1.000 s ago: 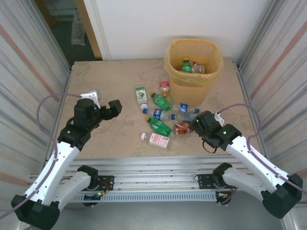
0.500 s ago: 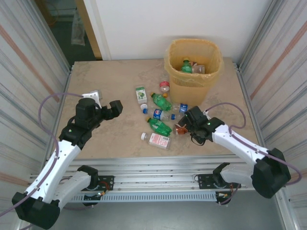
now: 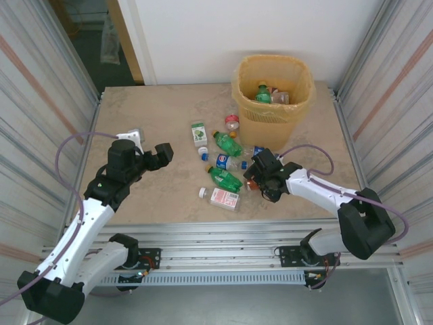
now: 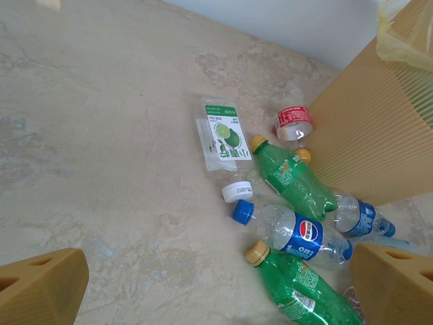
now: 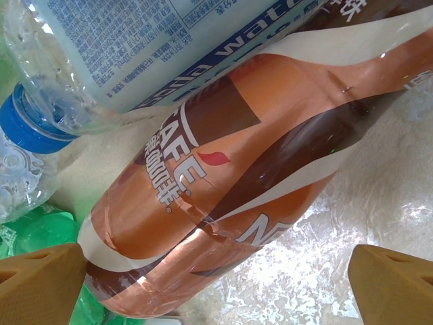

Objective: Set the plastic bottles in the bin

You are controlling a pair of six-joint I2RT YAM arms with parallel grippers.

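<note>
Brown-labelled bottle [image 5: 223, 176] lying inside wide-spread right gripper [image 5: 216, 284], ungripped, at 6 o'clock from bin [image 3: 267, 122]; left gripper [image 4: 216, 281] also wide, empty.

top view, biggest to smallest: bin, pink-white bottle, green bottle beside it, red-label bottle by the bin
1. bin
2. pink-white bottle and green bottle, too alike to rank
3. red-label bottle

The bin [image 3: 269, 125] — yellow-beige, lattice-sided, lined with an orange-yellow bag [image 3: 308, 93] — is stood upright at 1 o'clock of the top view, and a green bottle [image 3: 263, 93] is seen inside. At 7 o'clock from it the other plastic bottles are laid on their sides, close together: a blue-labelled bottle [image 3: 226, 162], a brown-labelled bottle [image 5: 223, 189], and a white-pink bottle [image 3: 223, 198] at the cluster's 6 o'clock.
</note>
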